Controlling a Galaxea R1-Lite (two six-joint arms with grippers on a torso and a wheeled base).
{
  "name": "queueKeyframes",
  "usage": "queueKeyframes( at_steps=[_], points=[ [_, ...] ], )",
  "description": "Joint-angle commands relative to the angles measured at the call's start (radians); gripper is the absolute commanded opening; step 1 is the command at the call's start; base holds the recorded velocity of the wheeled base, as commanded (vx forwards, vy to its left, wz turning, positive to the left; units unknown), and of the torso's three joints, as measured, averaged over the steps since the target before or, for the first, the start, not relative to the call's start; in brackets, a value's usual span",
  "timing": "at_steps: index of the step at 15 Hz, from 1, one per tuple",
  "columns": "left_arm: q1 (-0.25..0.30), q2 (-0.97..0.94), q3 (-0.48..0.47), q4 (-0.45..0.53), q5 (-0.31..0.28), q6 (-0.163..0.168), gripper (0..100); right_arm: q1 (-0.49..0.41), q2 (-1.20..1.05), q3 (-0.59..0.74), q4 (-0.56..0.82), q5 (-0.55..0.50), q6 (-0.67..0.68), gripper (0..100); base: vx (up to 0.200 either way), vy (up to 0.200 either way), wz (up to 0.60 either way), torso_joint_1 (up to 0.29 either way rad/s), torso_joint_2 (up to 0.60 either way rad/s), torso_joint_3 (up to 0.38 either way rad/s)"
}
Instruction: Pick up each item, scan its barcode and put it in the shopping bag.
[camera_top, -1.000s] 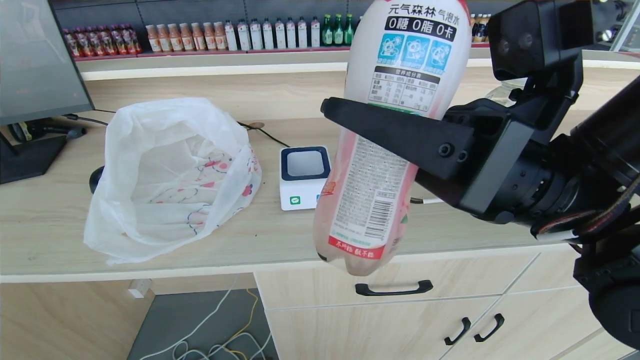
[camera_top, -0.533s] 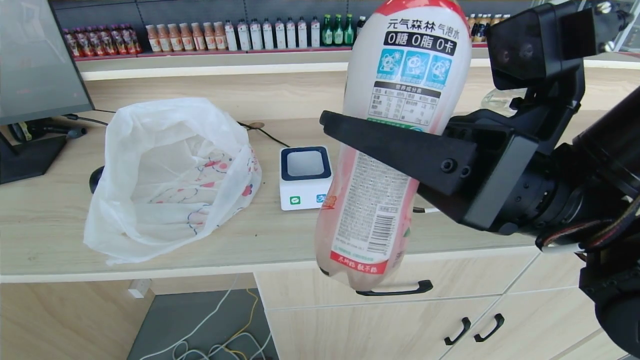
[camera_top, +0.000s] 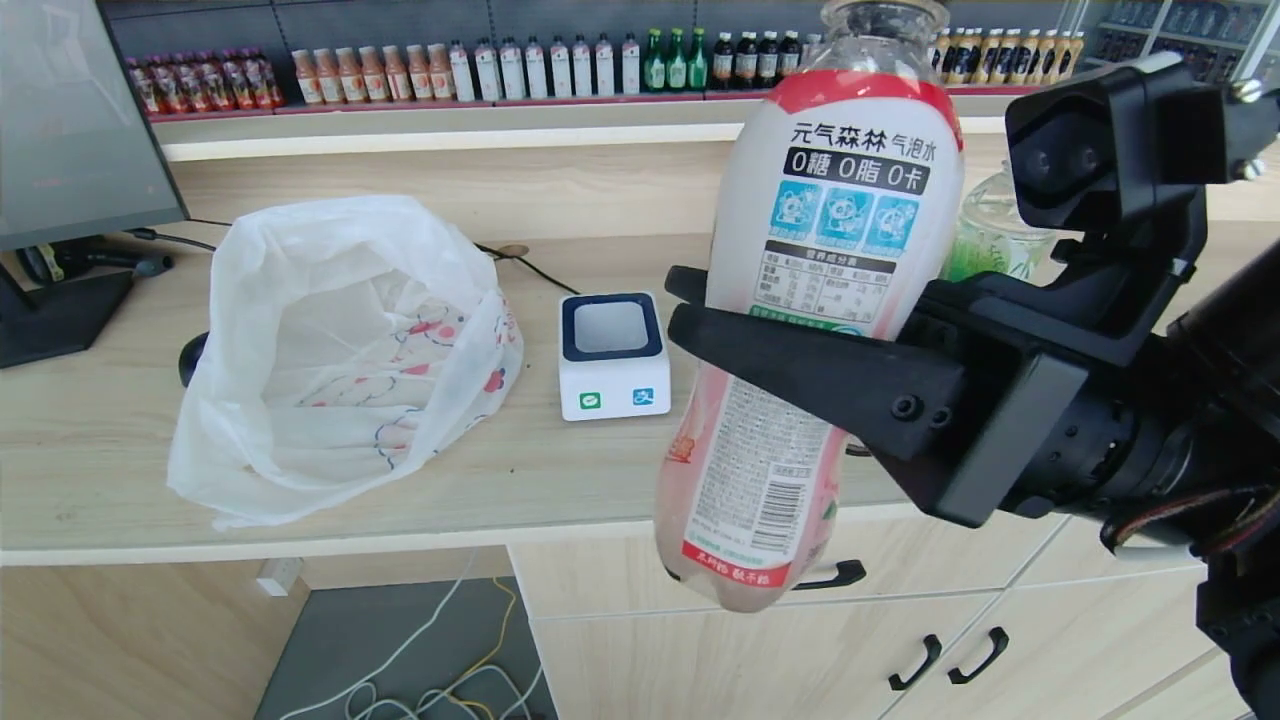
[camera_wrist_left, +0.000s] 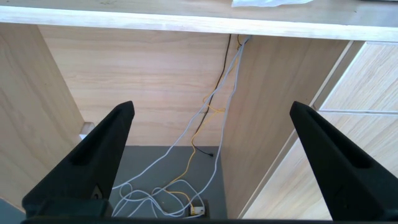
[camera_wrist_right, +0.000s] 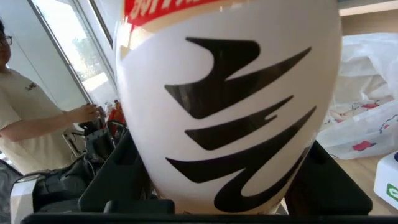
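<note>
Up close on the right side of the head view, the right gripper (camera_top: 700, 315) was clamped around the middle of a pink drink bottle (camera_top: 835, 230). One black finger (camera_top: 820, 375) crossed the front of the bottle and the other sat behind it. The bottle hung in the air, nearly upright and tipped a little, with its top at the upper edge of the frame. Its barcode (camera_top: 775, 500) was on the lower part of the label and faced the camera.

Left of the bottle, a small white scanner (camera_top: 612, 355) with a dark blue top sat on the wooden counter (camera_top: 100, 450). The white shopping bag (camera_top: 340, 350) stood open in the left half of the frame, just beside the scanner. A green bottle (camera_top: 990, 240) peeked out behind the pink one. A shelf of drinks (camera_top: 450, 70) ran along the top.

The right wrist view looked at the bottle's round side (camera_wrist_right: 230, 124), with the bag (camera_wrist_right: 367, 106) at the right edge.

The left gripper (camera_wrist_left: 211, 109) was spread wide with nothing in it, in front of the counter, above some cables (camera_wrist_left: 161, 193) on the floor.
</note>
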Motion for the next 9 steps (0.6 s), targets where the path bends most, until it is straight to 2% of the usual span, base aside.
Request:
queueKeyframes(
  at_steps=[1,3,6,7,9],
  points=[
    [0.000,0.000,0.000,0.000,0.000,0.000,100,-0.001,-0.012,0.024,0.000,-0.080,-0.029,0,0.000,0.000,0.00,0.000,0.00,0.000],
    [0.000,0.000,0.000,0.000,0.000,0.000,100,0.014,-0.010,0.031,0.000,-0.221,-0.089,0,0.000,0.000,0.00,0.000,0.00,0.000],
    [0.000,0.000,0.000,0.000,0.000,0.000,100,0.019,-0.013,0.088,0.000,-0.355,-0.193,0,0.000,0.000,0.00,0.000,0.00,0.000],
    [0.000,0.000,0.000,0.000,0.000,0.000,100,0.019,-0.035,0.136,0.000,-0.439,-0.245,0,0.000,0.000,0.00,0.000,0.00,0.000],
    [0.000,0.000,0.000,0.000,0.000,0.000,100,0.019,-0.042,0.140,-0.003,-0.585,-0.389,0,0.000,0.000,0.00,0.000,0.00,0.000]
  ],
)
